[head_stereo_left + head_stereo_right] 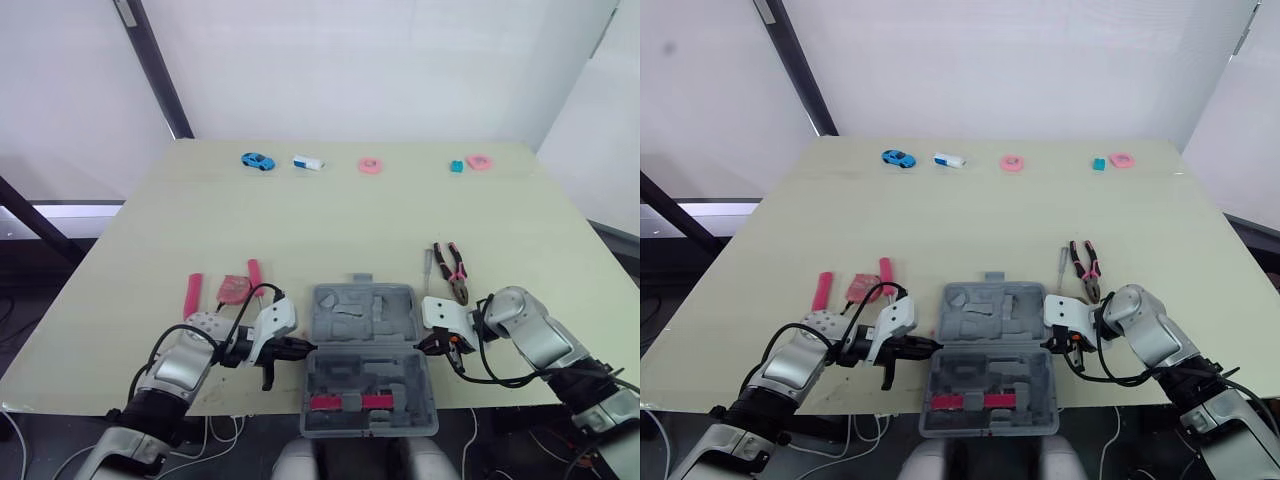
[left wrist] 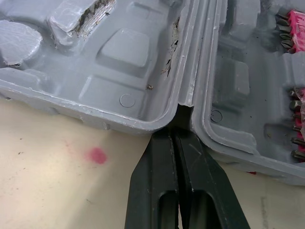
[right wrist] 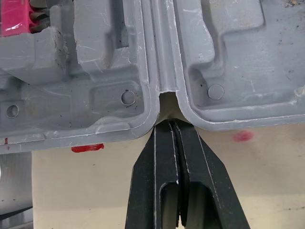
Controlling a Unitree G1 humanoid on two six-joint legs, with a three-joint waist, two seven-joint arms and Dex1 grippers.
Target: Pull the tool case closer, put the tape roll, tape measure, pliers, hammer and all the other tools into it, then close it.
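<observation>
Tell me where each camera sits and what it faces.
Left eye view: on the head, looking forward and down at the table and open tool case; both arms show, left claw, right claw.
Right eye view: same scene, same arms.
Left wrist view: along the shut left claw at the case's hinge.
Right wrist view: along the shut right claw at the hinge's opposite end.
Shared: the case.

The tool case (image 2: 119,57) is moulded grey plastic, matt in finish, scuffed and chipped along its ribs and edges. The table (image 1: 330,220) top is smooth and matt, lightly specked.
</observation>
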